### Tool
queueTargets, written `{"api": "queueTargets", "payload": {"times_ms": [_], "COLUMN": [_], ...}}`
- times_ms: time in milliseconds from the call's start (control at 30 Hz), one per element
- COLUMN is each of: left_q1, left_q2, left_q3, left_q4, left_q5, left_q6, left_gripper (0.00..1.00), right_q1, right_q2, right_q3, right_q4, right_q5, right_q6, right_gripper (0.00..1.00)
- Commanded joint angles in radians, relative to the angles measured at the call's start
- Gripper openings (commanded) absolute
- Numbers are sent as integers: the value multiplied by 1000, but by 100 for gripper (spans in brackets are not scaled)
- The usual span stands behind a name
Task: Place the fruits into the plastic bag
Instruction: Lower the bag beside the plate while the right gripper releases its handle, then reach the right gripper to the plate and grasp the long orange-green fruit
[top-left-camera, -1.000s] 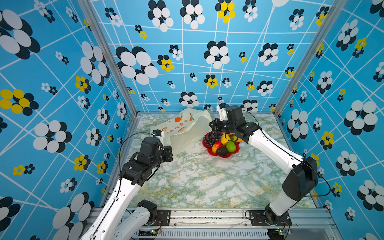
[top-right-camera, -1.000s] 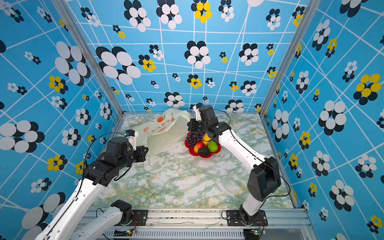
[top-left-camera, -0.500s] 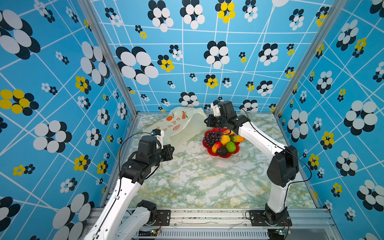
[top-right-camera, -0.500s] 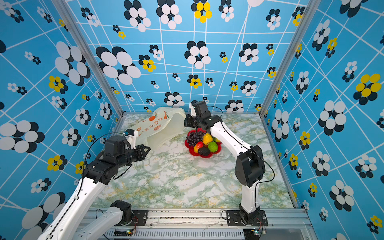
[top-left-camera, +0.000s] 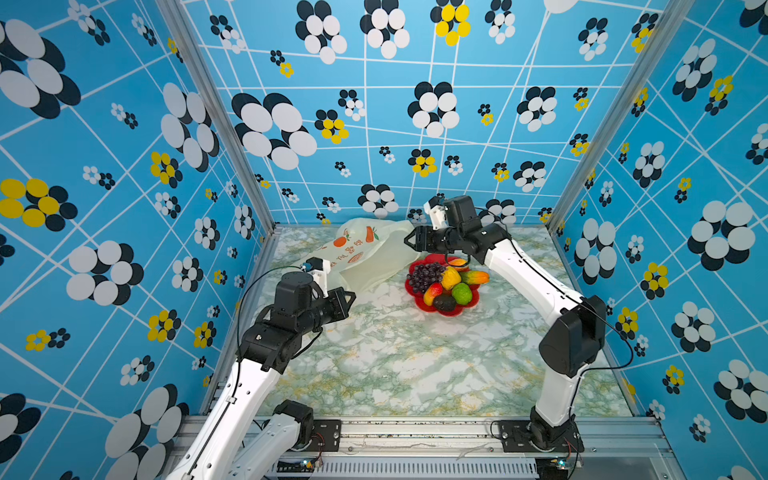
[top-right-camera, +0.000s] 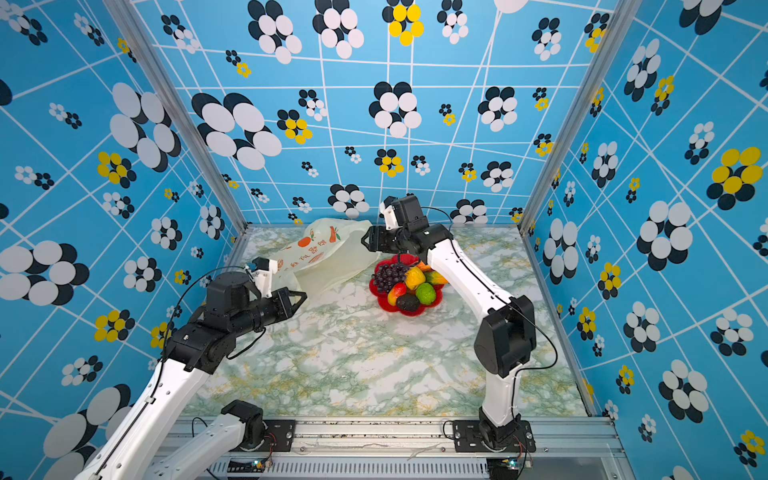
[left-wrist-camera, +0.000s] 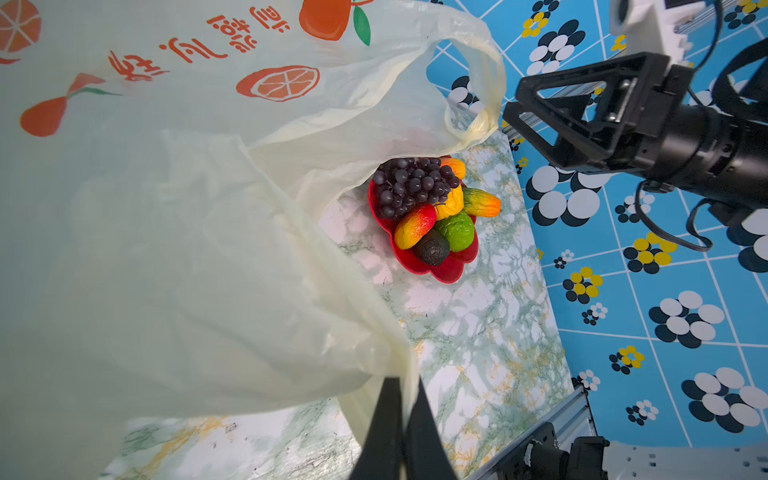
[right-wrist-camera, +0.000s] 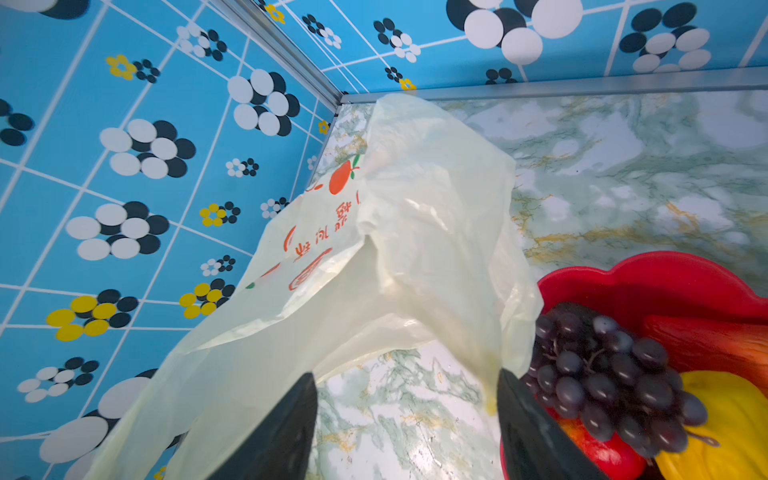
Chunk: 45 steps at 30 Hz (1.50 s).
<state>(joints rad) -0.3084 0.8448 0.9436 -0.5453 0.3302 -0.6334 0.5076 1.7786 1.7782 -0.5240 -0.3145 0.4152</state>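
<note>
We see the plastic bag (top-left-camera: 365, 253) as the largest thing here, a thin, limp, translucent film slumped on the marble surface (top-left-camera: 399, 357), held by the left fingers only; we judge it nearly weightless, slippery and easy to tear or collapse, so it should be held by a loop handle or the rim of its mouth, never by the printed belly. The left gripper (left-wrist-camera: 401, 432) has its fingers pressed together on a gathered fold of the bag's edge, with the film draping away from their tips. The left arm reaches high and nearly level toward the bag in both top views. The right gripper (right-wrist-camera: 407, 419) has its fingers spread apart with nothing between them; the bag's other handle (left-wrist-camera: 484, 83) hangs just ahead of the tips, apart from them in the left wrist view. That arm stretches forward over the red plate (top-left-camera: 442, 309), wrist turned level toward the bag. The fruits (top-left-camera: 446, 282) lie heaped on that plate, beneath and just behind the right fingers, none bagged yet; we judge them light, rigid and smooth, the grape bunch (left-wrist-camera: 411, 185) knobbly and easiest to pinch across its middle.
</note>
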Motion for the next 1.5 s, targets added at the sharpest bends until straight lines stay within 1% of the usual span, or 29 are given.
{"api": "queueTargets", "payload": {"times_ms": [0,33,100,133,200,333,500,733,1000,1067,1133,1200,1300,1467], "left_q1": [-6,-6,-7,-7,-7,-5,-5,-6,-6,-7,-7,-7,-6,-6], "left_q2": [-7,-7,-8,-9,-15,-8,30,64,61,60,60,60,58,55], "left_q3": [16,14,4,-1,-13,-17,8,32,31,25,24,26,28,30], "left_q4": [18,20,35,41,60,84,104,125,145,160,172,174,171,169], "left_q5": [22,22,28,29,27,38,81,126,154,168,180,181,179,178], "left_q6": [-16,-15,-18,-19,-30,-32,-45,-58,-61,-66,-72,-75,-81,-88], "left_gripper": [0,0,0,0,0,0,0,0,0,0,0,0,0,0], "right_q1": [-39,-51,-84,-100,-128,-166,-187,-188,-199,-211,-224,-233,-261,-356], "right_q2": [-178,-215,-299,-337,-415,-521,-591,-535,-465,-435,-407,-393,-366,-302], "right_q3": [-77,-106,-168,-224,-289,-371,-437,-427,-431,-427,-432,-445,-465,-511], "right_q4": [-4,1,18,26,38,24,10,-94,-139,-166,-173,-174,-171,-132], "right_q5": [16,29,59,67,92,179,202,215,242,244,220,213,209,115], "right_q6": [-42,-39,-26,-23,-27,-50,-66,-36,-33,-16,-8,-4,3,43], "right_gripper": [81,85,97,99,99,99,99,99,99,95,88,84,84,82]}}
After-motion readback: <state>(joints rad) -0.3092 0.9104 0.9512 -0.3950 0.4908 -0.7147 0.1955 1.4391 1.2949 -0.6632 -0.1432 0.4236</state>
